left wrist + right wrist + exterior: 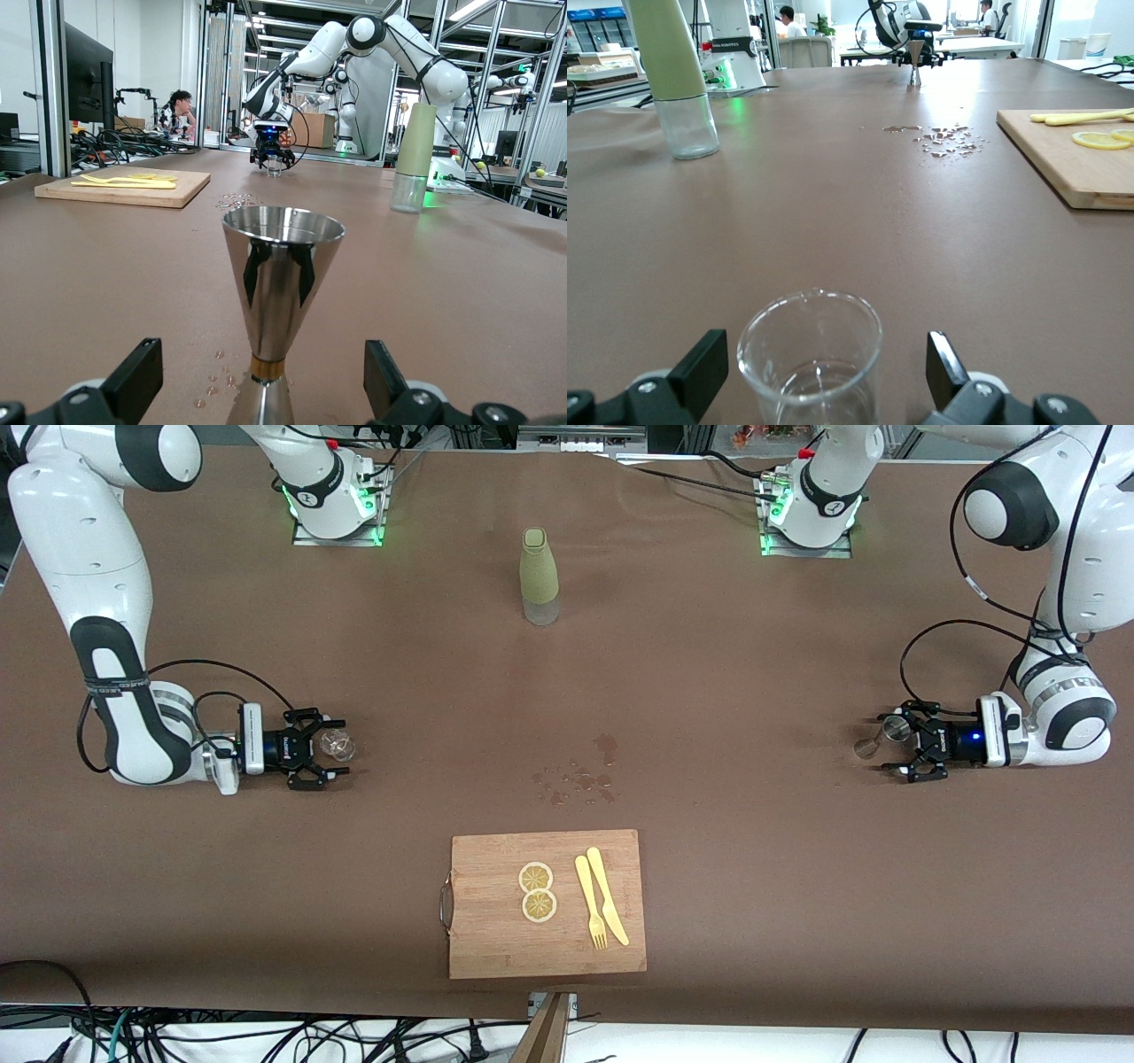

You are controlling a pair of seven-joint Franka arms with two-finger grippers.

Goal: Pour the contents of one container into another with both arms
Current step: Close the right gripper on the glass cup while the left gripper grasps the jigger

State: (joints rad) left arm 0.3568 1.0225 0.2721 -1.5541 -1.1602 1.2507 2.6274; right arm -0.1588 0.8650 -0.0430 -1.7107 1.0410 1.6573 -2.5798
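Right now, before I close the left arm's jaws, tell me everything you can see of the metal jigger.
The jigger is a polished steel double cone, hourglass-shaped, with a thin brass-coloured band at its narrow waist. It stands upright on the brown table at the left arm's end, wide mouth up; its inside is hidden. The left gripper sits low at table level with its jaws open on either side of the jigger, not touching it. A few droplets lie on the table beside its base.

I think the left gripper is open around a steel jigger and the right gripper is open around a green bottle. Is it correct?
Not entirely. The left gripper is indeed open around the steel jigger, but the right gripper is open around a clear glass, as the right wrist view shows. The green bottle stands alone between the two arm bases, as the front view shows.
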